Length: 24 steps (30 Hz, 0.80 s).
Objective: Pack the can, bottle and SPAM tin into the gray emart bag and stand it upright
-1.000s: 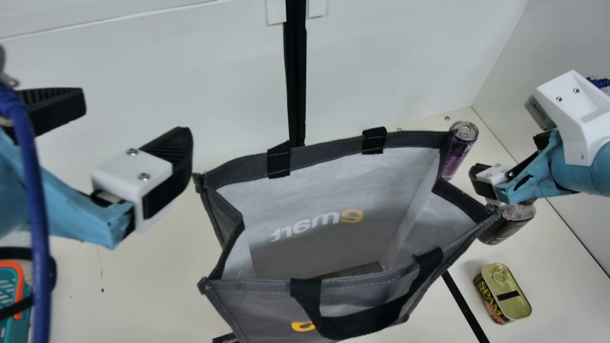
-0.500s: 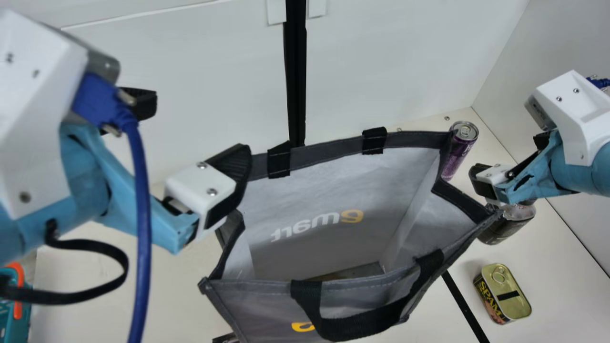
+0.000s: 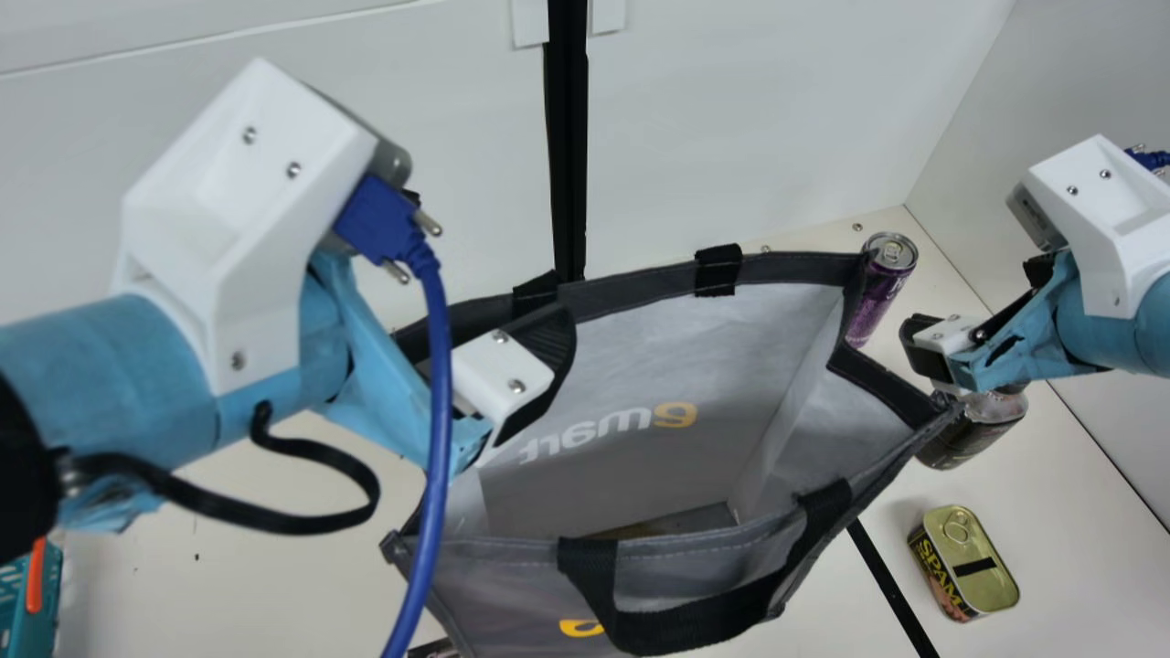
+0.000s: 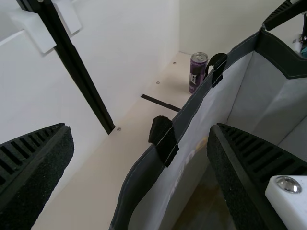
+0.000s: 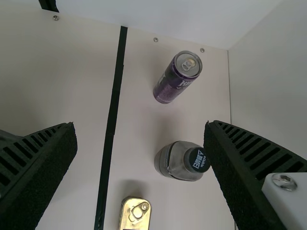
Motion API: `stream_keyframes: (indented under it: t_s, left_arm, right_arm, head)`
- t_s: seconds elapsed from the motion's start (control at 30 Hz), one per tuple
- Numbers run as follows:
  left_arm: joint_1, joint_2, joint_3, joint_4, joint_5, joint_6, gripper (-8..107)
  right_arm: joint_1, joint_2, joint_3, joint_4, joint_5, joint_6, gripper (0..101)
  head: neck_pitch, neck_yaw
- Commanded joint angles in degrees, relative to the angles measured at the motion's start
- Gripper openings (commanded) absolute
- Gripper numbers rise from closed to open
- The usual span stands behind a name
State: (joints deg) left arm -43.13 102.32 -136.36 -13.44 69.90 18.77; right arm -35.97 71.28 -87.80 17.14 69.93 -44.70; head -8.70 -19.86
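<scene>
Since left end effector (image 4: 140, 132) has swung over gray bag (image 3: 795, 268), it sits spread astride rim (image 4: 145, 172), probably to grip it. Right end effector (image 5: 140, 128) hangs spread near bottle (image 3: 969, 434). Can (image 3: 877, 297), bottle, SPAM tin (image 3: 973, 562) remain unpacked.

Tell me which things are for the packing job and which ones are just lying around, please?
For the job:
- gray emart bag
- purple drink can
- bottle with a dark cap
- SPAM tin

Just lying around, it seems:
- teal thing with an orange strip, cut off by the edge
- dark thing by the bag, too hidden to name
</scene>
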Motion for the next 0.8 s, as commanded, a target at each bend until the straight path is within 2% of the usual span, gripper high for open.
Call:
stream_keyframes:
  t_s: [0.0,0.4,0.77]
  left_arm:
    - [0.0,0.8,-0.3,-0.8,0.0,0.2,90]
    - [-0.7,4.8,-1.2,-5.1,0.0,1.6,90]
    - [-2.6,7.9,-1.9,-5.1,0.0,3.3,90]
  right_arm:
    - [0.0,0.0,0.0,0.0,0.0,0.0,95]
    - [0.0,0.0,0.0,0.0,0.0,0.0,95]
    - [0.0,0.0,0.0,0.0,0.0,0.0,95]
  head:
    - [-1.3,-0.1]
    - [-1.3,-0.1]
    - [-1.3,-0.1]
